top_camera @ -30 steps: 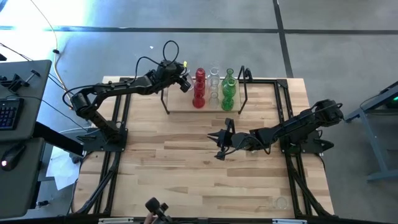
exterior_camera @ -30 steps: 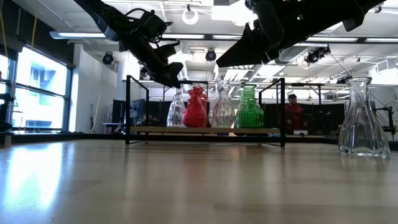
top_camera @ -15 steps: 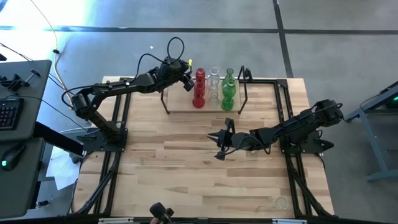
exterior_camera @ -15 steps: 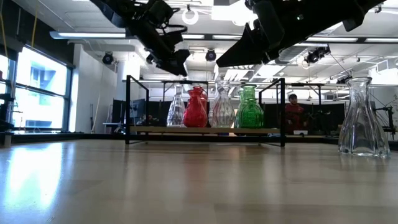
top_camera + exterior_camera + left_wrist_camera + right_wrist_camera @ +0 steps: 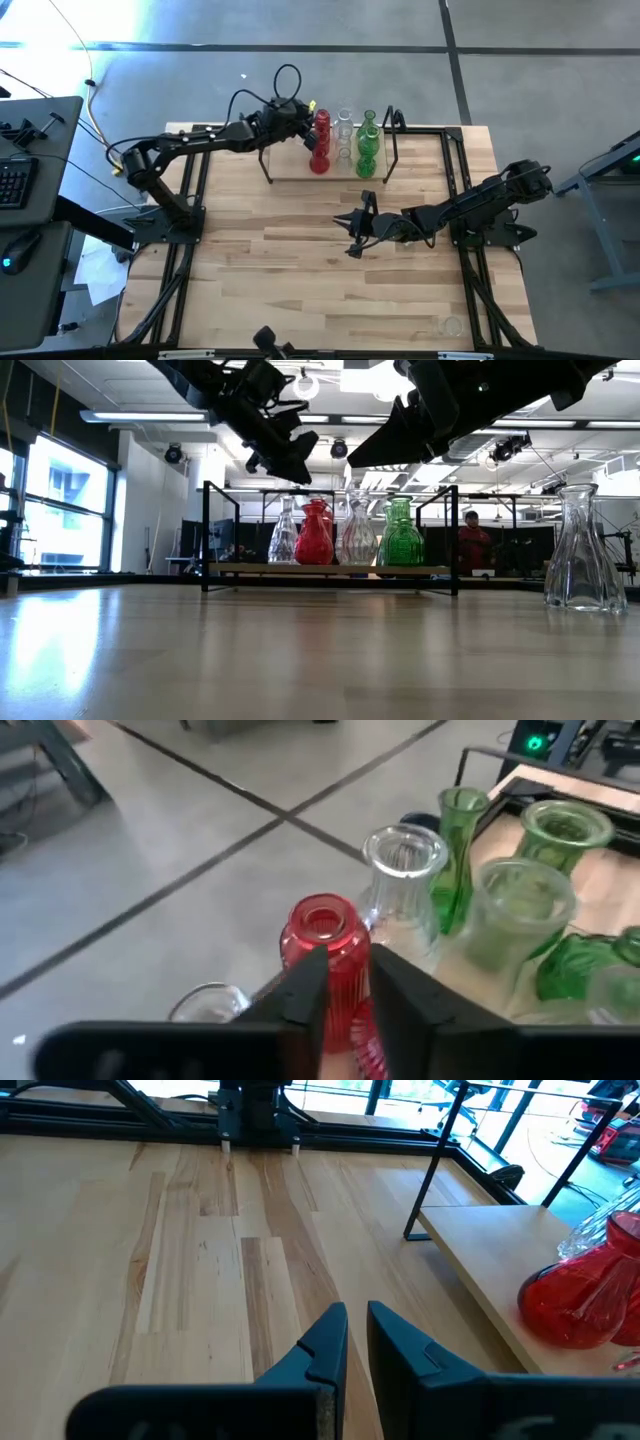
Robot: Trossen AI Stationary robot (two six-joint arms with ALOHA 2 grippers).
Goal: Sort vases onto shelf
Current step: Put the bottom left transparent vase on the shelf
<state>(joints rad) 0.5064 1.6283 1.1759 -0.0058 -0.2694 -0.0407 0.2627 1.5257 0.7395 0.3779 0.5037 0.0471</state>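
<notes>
Up on the shelf [image 5: 300, 172], the left gripper [image 5: 347, 988] is closing its fingers round the upright red vase's [image 5: 325, 952] neck, while the right gripper [image 5: 357, 222], fingers pressed together, waits mid-table.

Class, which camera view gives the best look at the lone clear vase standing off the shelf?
The low view: the clear vase stands in full profile at the table's right edge, unobstructed. The high view shows it only as a faint ring near the table's front corner. Neither wrist view shows it.
</notes>
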